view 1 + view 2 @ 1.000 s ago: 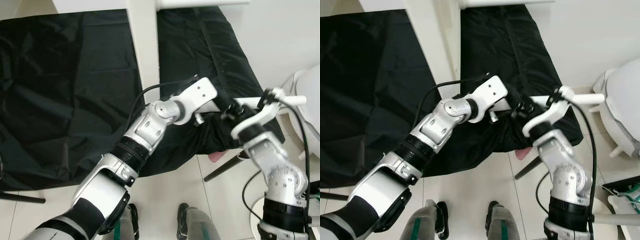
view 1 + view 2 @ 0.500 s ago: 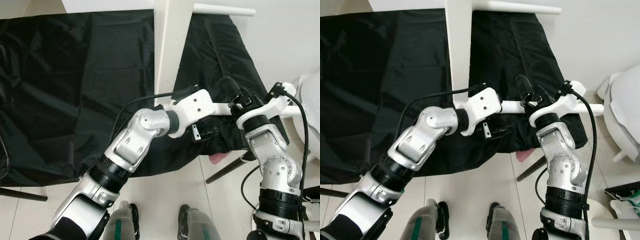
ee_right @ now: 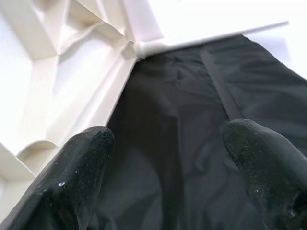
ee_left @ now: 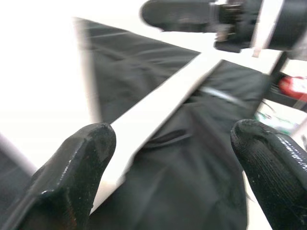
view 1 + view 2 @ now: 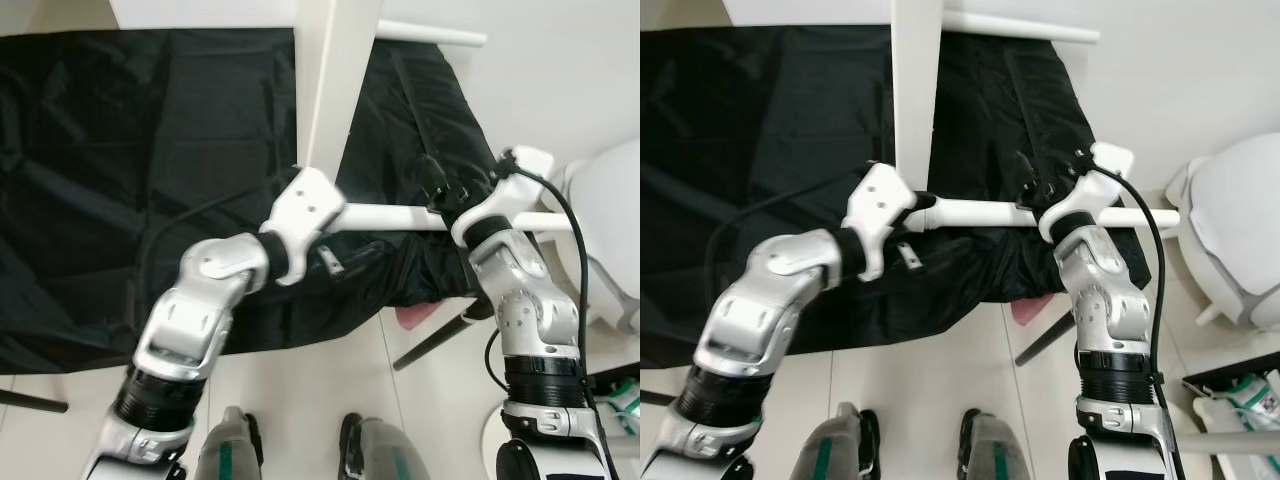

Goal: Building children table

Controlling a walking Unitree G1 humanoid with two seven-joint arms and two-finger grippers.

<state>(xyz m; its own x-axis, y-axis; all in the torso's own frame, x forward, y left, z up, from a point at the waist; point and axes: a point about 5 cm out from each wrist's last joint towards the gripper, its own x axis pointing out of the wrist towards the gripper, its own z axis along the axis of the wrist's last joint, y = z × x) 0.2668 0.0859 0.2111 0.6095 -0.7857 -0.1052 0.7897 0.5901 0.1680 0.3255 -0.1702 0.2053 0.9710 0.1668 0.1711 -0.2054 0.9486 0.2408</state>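
The white table top (image 5: 340, 80) stands on edge on the black cloth (image 5: 150, 150); its ribbed underside (image 3: 72, 62) faces my right gripper. One round white leg (image 5: 395, 215) runs level from my left wrist (image 5: 305, 212) out to the right, and another leg (image 5: 430, 35) sticks out higher up. My left gripper (image 4: 172, 139) is open, and that leg (image 4: 158, 103) runs away between its fingers. My right gripper (image 5: 435, 185) is open too, just above the leg's middle and aimed at the table top. Where the leg meets the top is hidden by my left wrist.
A round white object (image 5: 610, 230) stands at the right. A black pole (image 5: 430, 345) slants over the tiled floor (image 5: 320, 370) below the cloth's edge, beside something pink (image 5: 415, 315). My own feet (image 5: 980, 450) are at the bottom.
My left wrist has slid left along the level leg toward the table top, baring more of the leg. The right gripper stays by the leg. The camera has shifted a little.
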